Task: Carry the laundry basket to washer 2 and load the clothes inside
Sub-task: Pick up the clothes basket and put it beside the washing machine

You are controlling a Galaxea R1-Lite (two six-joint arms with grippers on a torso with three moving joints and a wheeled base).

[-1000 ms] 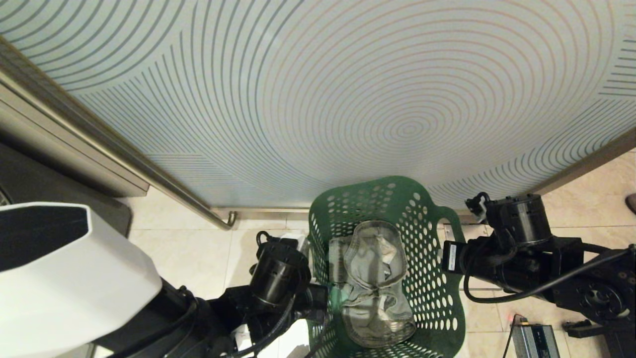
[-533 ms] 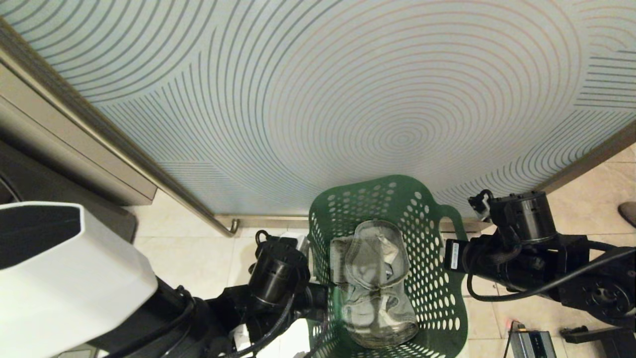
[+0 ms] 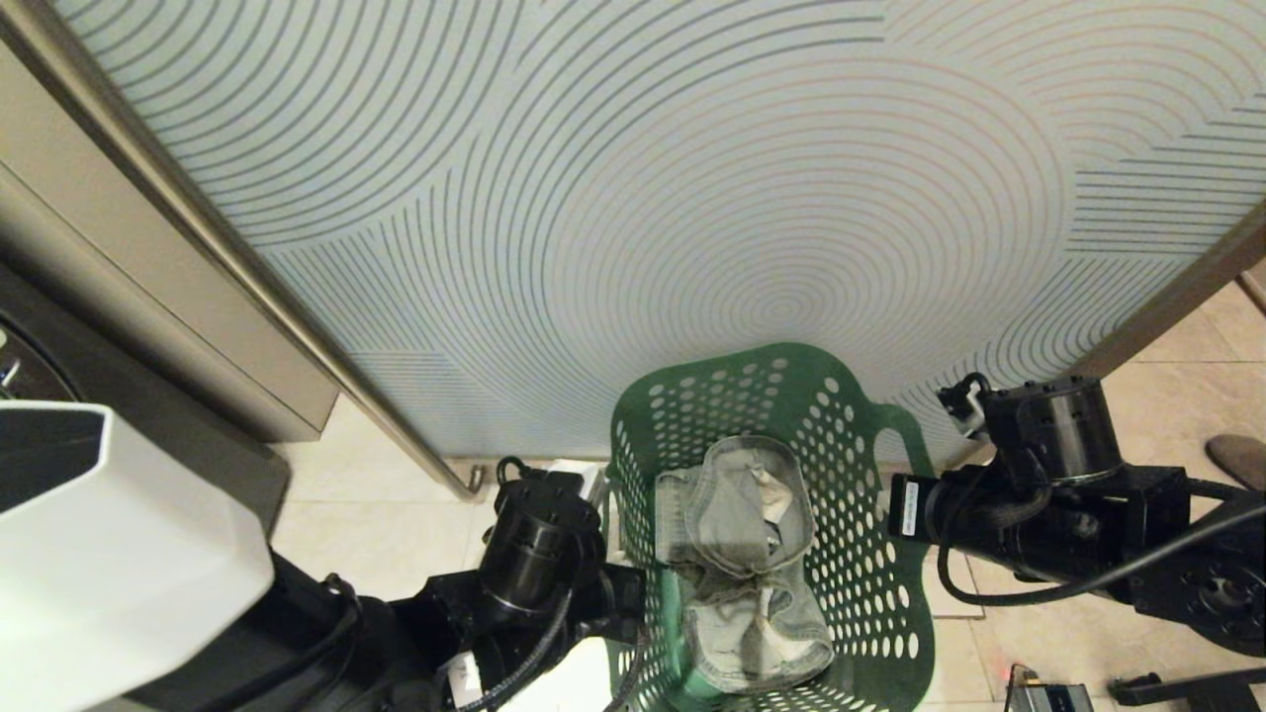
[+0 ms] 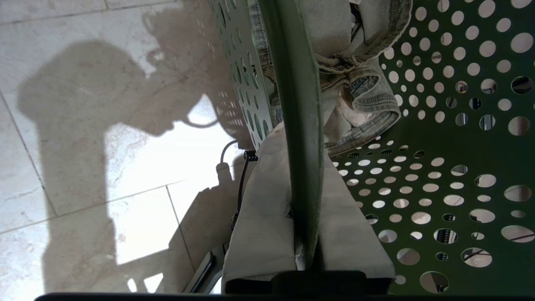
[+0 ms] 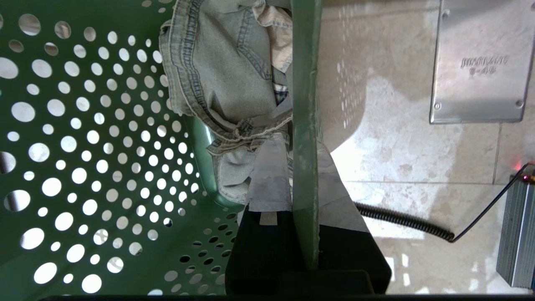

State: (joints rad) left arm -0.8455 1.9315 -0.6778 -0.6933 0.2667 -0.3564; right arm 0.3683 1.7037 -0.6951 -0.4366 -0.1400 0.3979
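laundry basket (image 3: 870, 593): holds denim clothes (image 3: 742, 554) | left hand (image 4: 303, 234): clamped on rim | right hand (image 5: 304, 217): clamped on rim

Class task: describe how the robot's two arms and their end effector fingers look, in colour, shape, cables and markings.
Both arms are black with drum-shaped joints. The left arm trails black cables; the right arm carries a white label and looping black cable. The fingers are wrapped in pale grey tape.
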